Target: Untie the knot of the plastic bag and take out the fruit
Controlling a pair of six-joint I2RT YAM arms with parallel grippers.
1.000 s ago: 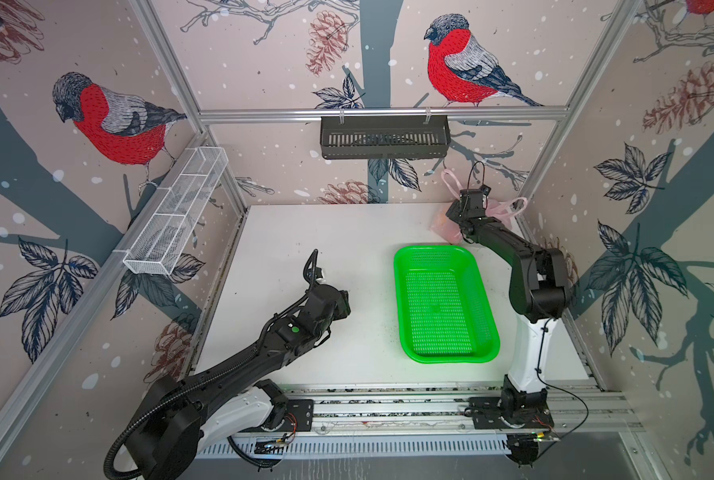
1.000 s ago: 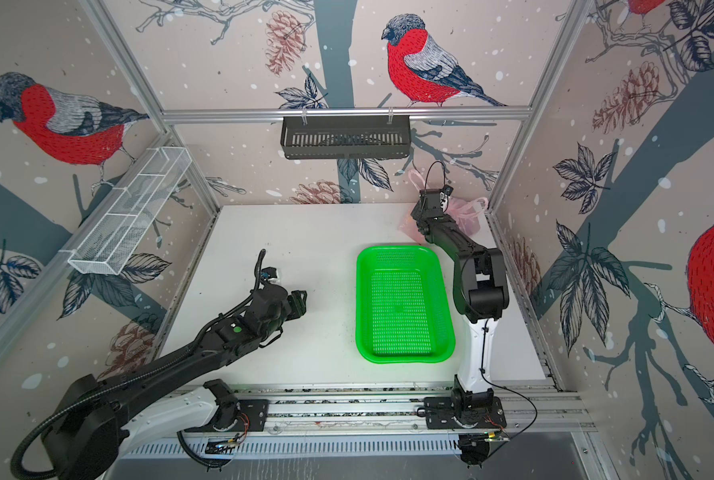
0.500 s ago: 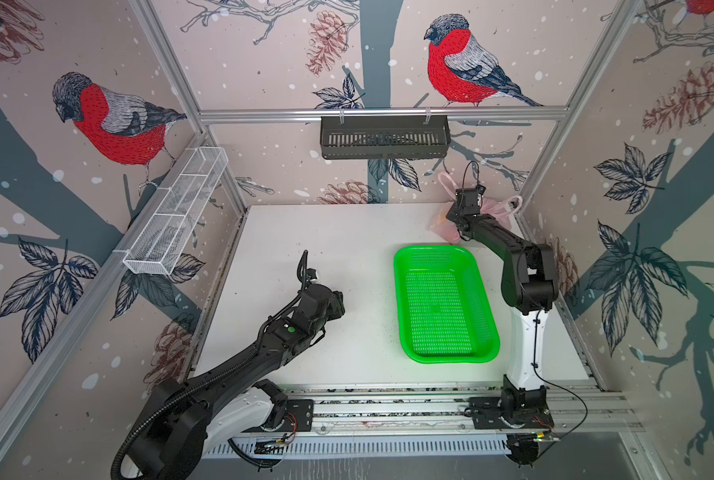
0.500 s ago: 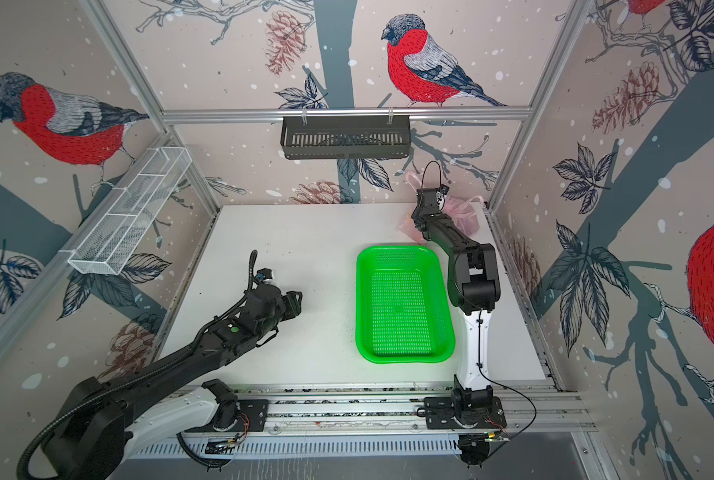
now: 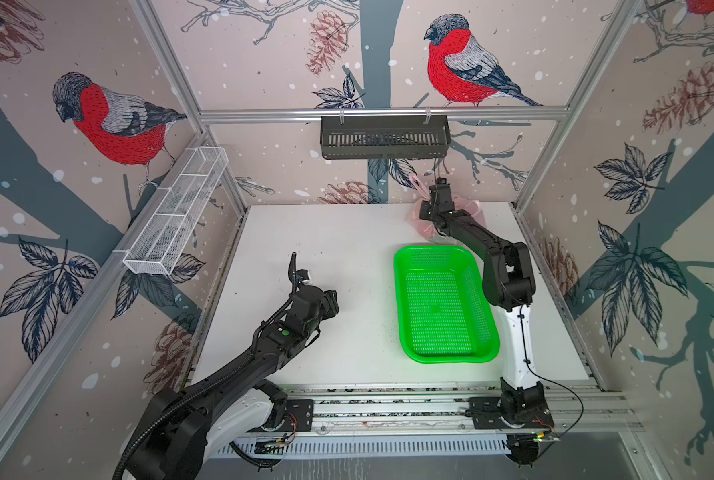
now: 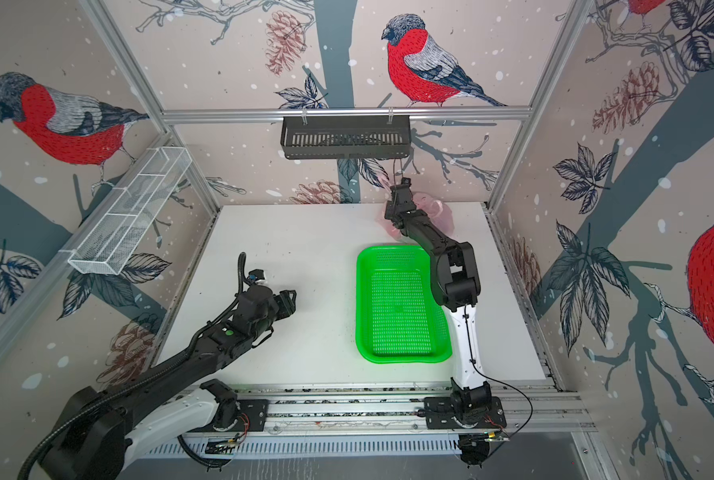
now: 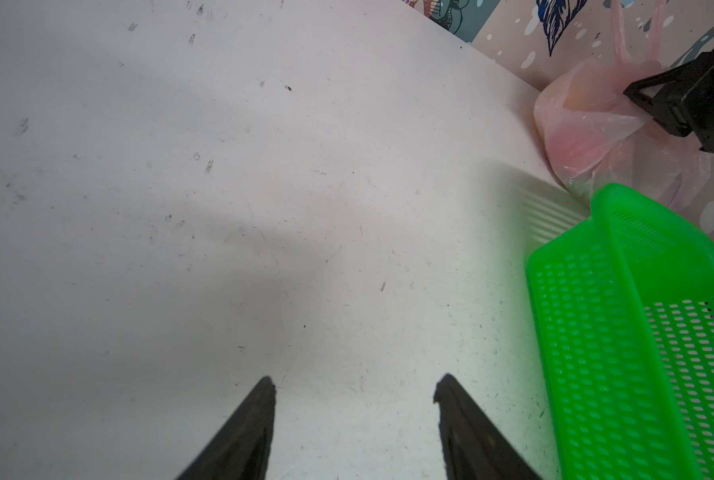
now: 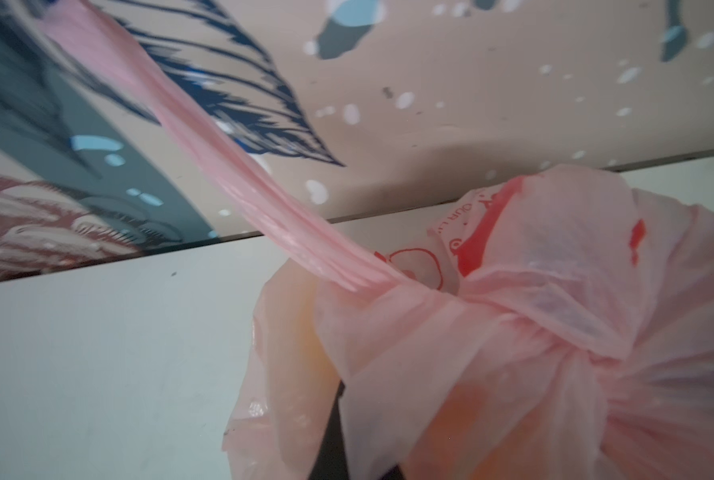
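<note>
- Right gripper (image 7: 638, 109) is dragging the bag left, pinching bag (image 7: 575, 124) plastic beside knot (image 8: 555, 328).
- Bag is at back right, behind tray (image 5: 403, 291).
- Knot still tied; fruit (image 8: 484, 419) inside, orange showing through.
- Left gripper (image 7: 353, 386) open, empty, over table (image 7: 222, 166), well apart.
- Grip looks set; untying can start.

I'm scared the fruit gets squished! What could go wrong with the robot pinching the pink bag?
The right end effector is shut on the thin plastic bag near the knot; pulling might tear it or tighten the knot. The left end effector is open, far away, so the whole bag is dragging.
</note>
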